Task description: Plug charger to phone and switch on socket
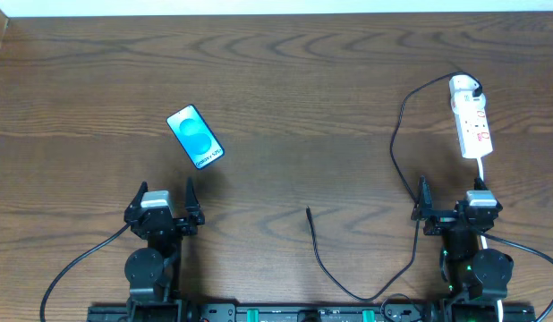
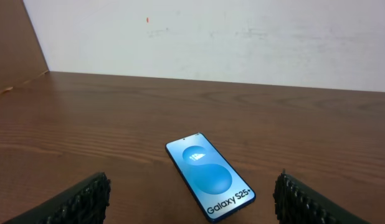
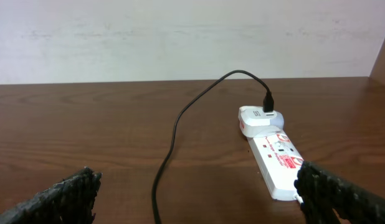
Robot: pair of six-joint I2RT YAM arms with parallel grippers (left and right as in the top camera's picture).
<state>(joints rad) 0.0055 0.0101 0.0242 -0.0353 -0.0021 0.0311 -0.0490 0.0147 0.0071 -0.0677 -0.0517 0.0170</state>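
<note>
Charger [image 1: 310, 219] plugged at socket [image 1: 472, 121], free end on table [image 1: 276, 89], apart from phone [image 1: 195, 137].

Seen from overhead, the phone [image 1: 195, 137] lies on the table [image 1: 303, 80] left of centre, set at a slant, just above the left end effector [image 1: 164, 193] at the lower left of the frame. The socket [image 1: 471, 118] lies at the upper right, lengthwise up the frame, above the right end effector [image 1: 453, 192] at the lower right. The charger [image 1: 393, 134] leaves the socket's upper end, curves left and down past the right end effector's left side, loops along the bottom edge, and ends at lower centre, well apart from the phone.
</note>
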